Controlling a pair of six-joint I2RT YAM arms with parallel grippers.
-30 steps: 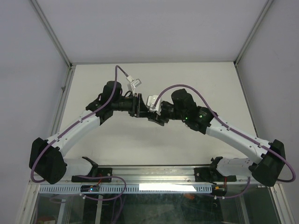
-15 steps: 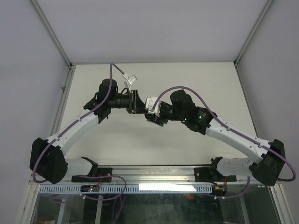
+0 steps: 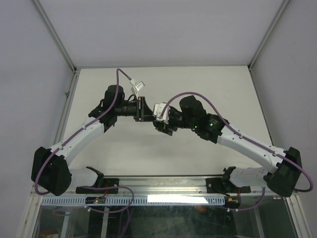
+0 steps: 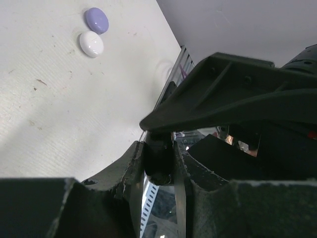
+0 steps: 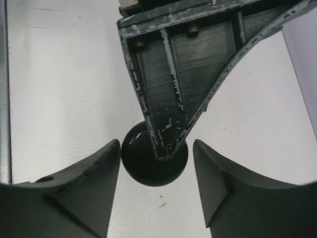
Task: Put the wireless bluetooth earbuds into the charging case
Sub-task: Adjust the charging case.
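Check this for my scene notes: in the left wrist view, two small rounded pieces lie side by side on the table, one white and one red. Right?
Not quite: neither piece is red. The left wrist view shows a pale purple piece beside the white piece on the table; the rest of your note holds.

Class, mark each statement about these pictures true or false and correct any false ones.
1. A purple oval piece and a white oval piece lie close together on the table. True.
2. The left gripper pinches a black round piece between its jaws. True.
3. The right gripper has its jaws clamped shut. False: they stand apart on either side of the black round piece.
4. The arms are far apart. False: the grippers meet over the table.
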